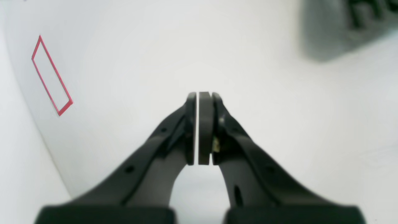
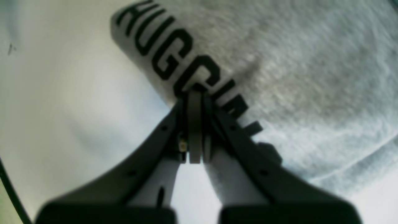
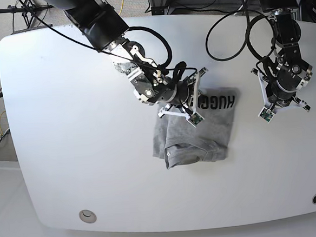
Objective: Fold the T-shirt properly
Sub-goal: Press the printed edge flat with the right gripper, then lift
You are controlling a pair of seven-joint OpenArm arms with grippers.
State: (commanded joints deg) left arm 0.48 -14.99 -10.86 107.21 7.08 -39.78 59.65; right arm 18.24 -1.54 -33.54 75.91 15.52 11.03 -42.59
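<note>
On the white table (image 3: pixel 66 130), grey T-shirt (image 3: pixel 194 137) folded at centre, right gripper (image 2: pixel 195 93) closed at its lettered edge, whether pinching cloth unclear, left gripper (image 1: pixel 200 95) at 3 o'clock, nearly closed, empty.

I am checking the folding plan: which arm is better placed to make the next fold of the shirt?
Probably the right arm: its gripper sits at the shirt by the lettering. The left gripper is shut over bare table.
</note>
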